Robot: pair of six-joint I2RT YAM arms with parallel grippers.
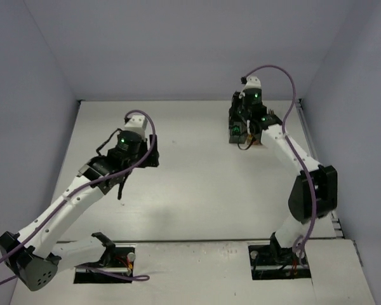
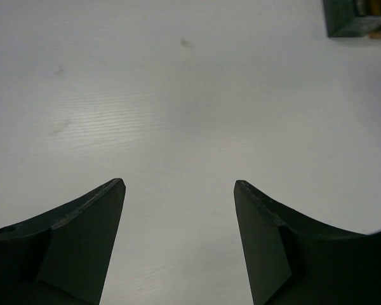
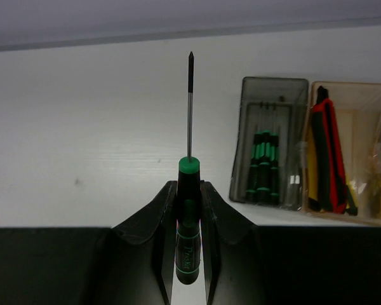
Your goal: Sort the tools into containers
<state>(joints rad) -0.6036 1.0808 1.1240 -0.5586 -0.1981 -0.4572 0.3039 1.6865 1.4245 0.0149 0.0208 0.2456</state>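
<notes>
Green-and-black screwdriver (image 3: 188, 170) sits clenched in right end effector (image 3: 188, 185), shaft jutting ahead; left end effector (image 2: 179, 183) gapes.

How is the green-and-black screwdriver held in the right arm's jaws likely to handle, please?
The screwdriver looks stiff: its thin shaft stands straight beyond the jaws. Its round handle would probably roll if laid on the flat table. Being slim, it is likely light and might pivot in the grip.

Left arm (image 1: 70, 200): white link shells, black joint housings, green wrist light; purple cable (image 1: 155, 141) looped along it; right arm (image 1: 282, 143): same white-and-black build, bulky black elbow block (image 1: 312, 190), second purple cable (image 1: 294, 82) arched alongside; left gripper (image 2: 179, 184): matte dark fingers (image 2: 82, 241), wedge-shaped, bevelled inner faces, blunt tips.
</notes>
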